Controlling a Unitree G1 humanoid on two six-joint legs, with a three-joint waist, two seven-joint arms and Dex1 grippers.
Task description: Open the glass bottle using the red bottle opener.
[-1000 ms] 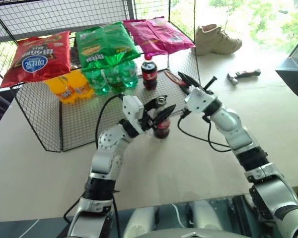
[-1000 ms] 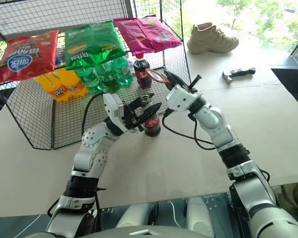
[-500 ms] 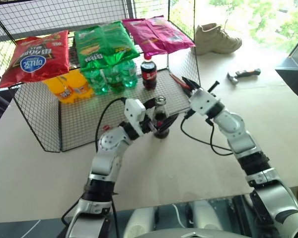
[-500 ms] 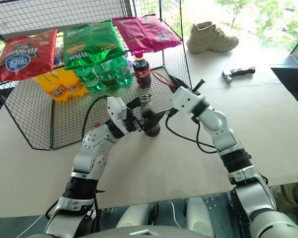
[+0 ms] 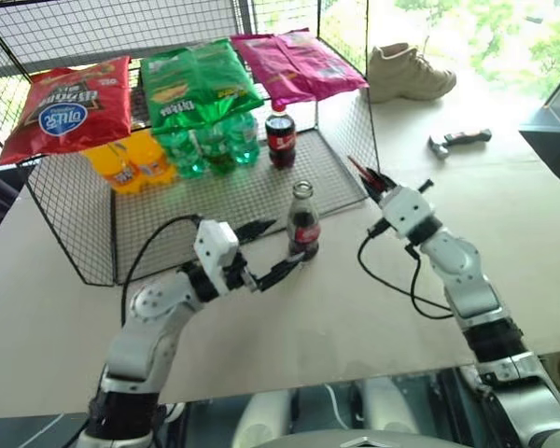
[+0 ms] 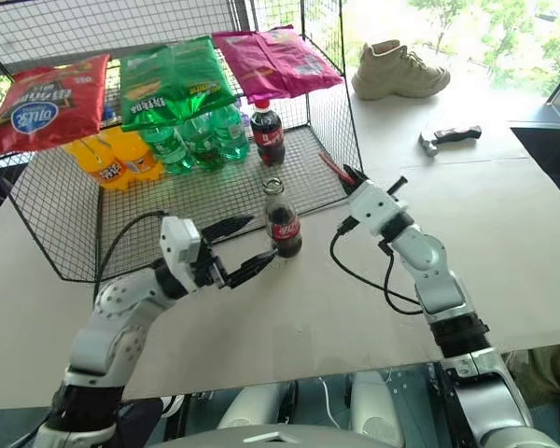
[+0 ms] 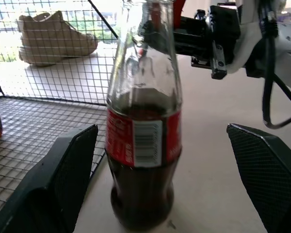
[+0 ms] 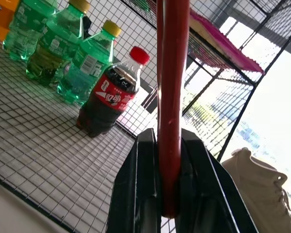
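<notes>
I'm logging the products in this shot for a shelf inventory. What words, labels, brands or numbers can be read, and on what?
No text reads with certainty.
Red snack bag: white lettering on a blue oval, appears upside down, too blurred to read.
Green snack bag: white lettering, unreadable.
Plastic cola bottle with red screw cap: white script on the red label, illegible.
Small glass cola bottle: a barcode on the red band, digits too small.

**Lab-style test setup by a window**

I see a mock shop display: a wire rack [image 5: 345, 121] on a plain table [image 5: 504, 187] with chip bags [image 5: 67, 103] and soda bottles [image 5: 210, 140]. A stray shoe [image 5: 409, 73] and greenery outside bright windows [image 5: 504, 37] suggest a lab or office.
</notes>
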